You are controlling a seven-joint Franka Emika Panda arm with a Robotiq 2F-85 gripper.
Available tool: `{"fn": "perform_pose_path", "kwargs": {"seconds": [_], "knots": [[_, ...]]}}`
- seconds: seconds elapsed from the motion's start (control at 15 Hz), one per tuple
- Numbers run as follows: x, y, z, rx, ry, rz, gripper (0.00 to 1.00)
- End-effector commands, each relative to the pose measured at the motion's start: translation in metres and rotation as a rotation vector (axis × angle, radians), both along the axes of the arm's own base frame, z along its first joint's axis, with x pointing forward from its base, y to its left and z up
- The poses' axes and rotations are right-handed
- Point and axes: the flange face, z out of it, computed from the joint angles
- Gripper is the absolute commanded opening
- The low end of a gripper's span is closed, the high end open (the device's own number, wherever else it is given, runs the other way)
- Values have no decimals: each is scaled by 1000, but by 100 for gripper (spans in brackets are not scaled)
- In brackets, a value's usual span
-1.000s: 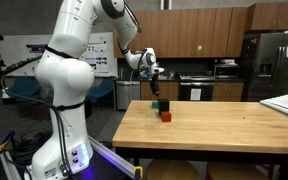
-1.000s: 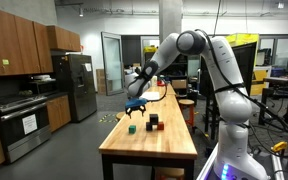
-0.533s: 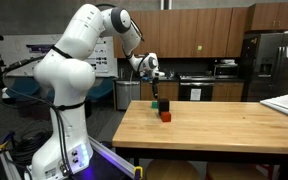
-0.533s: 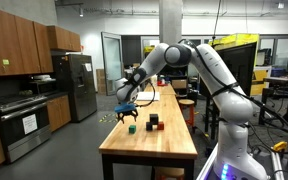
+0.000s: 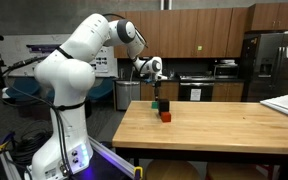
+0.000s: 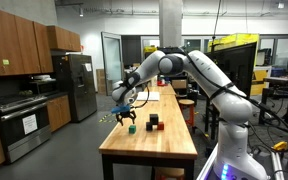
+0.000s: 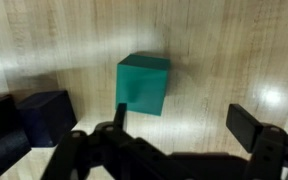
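Green cube (image 7: 143,83) sits flat on the wood worktop (image 7: 234,50), dead centre in the wrist view, just at 12 o'clock of the claw (image 7: 124,125).

Diff vs the earlier frames:
- arm has folded: elbow is lower and further forward than a second ago
- claw (image 6: 124,113) has come down and moved toward 9 o'clock in an exterior view, off the cube cluster and onto the green cube (image 6: 131,127)
- cubes haven't moved
- jaws unchanged, same wide spread throughout

Claw state: spread fully apart, nothing between the fingers, no contact. It hangs just above the green cube with air showing between them in both exterior views. Claw also visible at (image 5: 156,84), green cube below it at (image 5: 161,104).

Green cube look:
- teal-green, matte, crisp edges
- top face plus one darker side face visible from the wrist
- rotated slightly off the wood grain
- near the end of the worktop (image 6: 149,150)

Neighbours:
- dark cube (image 7: 46,115) near, at 8 o'clock of the green one in the wrist view, not touching
- red cube (image 6: 151,126) near, at 3 o'clock of the green cube in an exterior view, with the dark cube (image 6: 154,119) just beside it at 10 o'clock
- red cube also at (image 5: 166,116), at 5 o'clock of the green one
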Motion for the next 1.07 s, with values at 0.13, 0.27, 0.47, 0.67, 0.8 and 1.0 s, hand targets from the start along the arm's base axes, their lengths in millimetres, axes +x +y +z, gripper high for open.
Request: {"fn": "perform_pose_path", "kwargs": {"seconds": [0.13, 0.27, 0.47, 0.67, 0.8, 1.0], "knots": [[5, -8, -12, 37, 60, -87, 100], [1, -10, -13, 48, 74, -103, 100], [-4, -13, -13, 56, 85, -120, 100], [-10, -11, -19, 66, 102, -128, 100], [-12, -9, -20, 67, 93, -126, 100], [-14, -8, -18, 87, 65, -125, 100]]}}
